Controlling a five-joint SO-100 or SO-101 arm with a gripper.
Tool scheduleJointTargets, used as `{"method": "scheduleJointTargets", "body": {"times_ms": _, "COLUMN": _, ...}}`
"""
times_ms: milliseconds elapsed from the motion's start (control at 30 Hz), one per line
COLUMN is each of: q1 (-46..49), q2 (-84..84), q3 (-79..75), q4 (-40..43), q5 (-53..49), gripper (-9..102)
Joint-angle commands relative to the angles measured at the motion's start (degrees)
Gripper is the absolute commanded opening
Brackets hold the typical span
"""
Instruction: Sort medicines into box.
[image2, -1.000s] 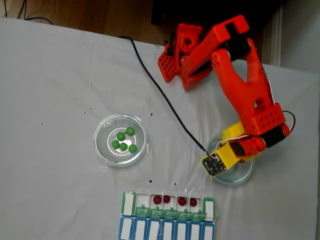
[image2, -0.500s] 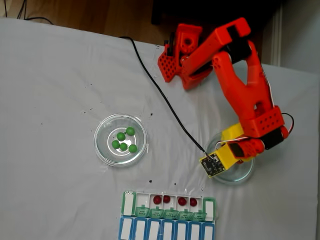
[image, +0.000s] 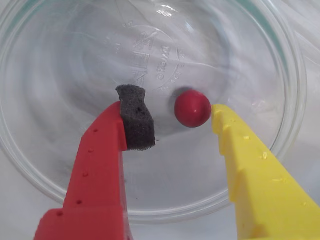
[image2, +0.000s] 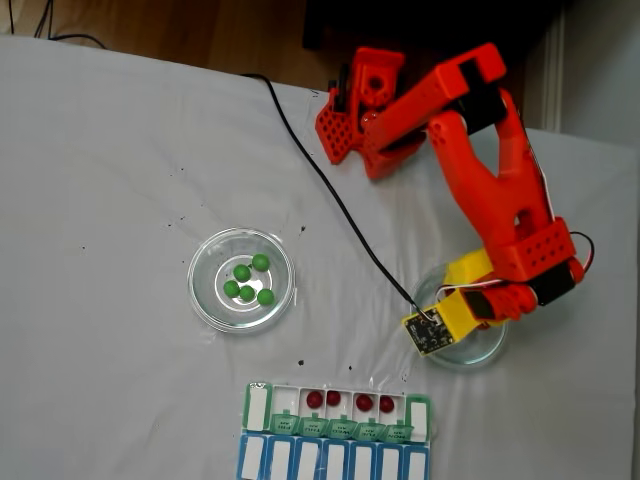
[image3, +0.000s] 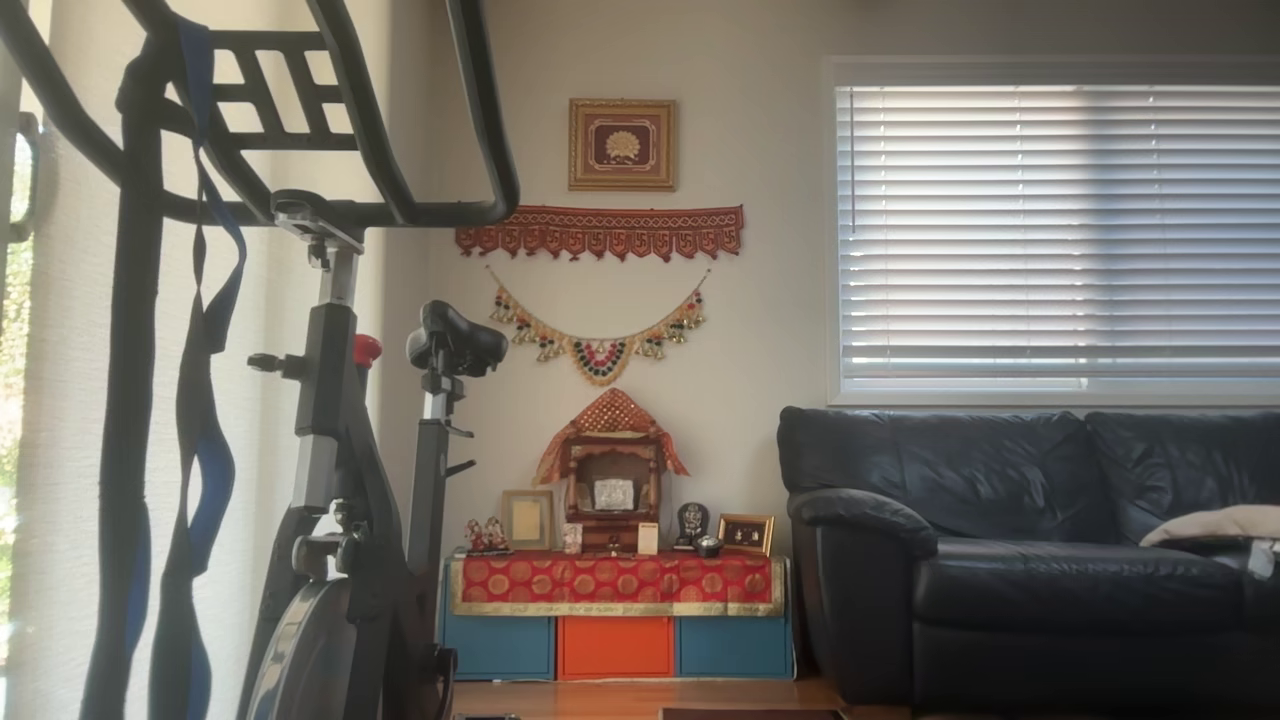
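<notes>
As the fixed view showed, the task stood near its midpoint. On the worktop (image2: 110, 150), a left dish (image2: 241, 280) held five green balls (image2: 247, 280), none yet sorted. Below it, the box (image2: 340, 411) already carried four red balls (image2: 349, 400) in its open white compartments, beside a blue-lidded row (image2: 333, 462). At right, the fifth red ball (image: 192, 108) lay in the right dish (image: 45, 165); in the wrist view the fingers (image: 178, 116) stood open on either side of it, foam pad (image: 135, 120) clear of it, the yellow finger very near or touching. Compared with one second before, the arm (image2: 480, 170) had shifted slightly right and down over this dish; the balls were unmoved.
</notes>
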Motion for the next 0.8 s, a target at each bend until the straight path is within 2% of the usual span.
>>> {"method": "scheduleJointTargets", "body": {"times_ms": 0, "q1": -1.85, "q2": 0.53, "q3": -3.87, "q4": 1.49, "q5": 0.26, "gripper": 21}}
{"method": "scheduleJointTargets", "body": {"times_ms": 367, "q1": -1.23, "q2": -4.83, "q3": -10.55, "q4": 5.19, "q5": 2.72, "gripper": 20}}
{"method": "scheduleJointTargets", "body": {"times_ms": 767, "q1": -1.32, "q2": -3.6, "q3": -10.28, "q4": 7.03, "q5": 3.43, "gripper": 21}}
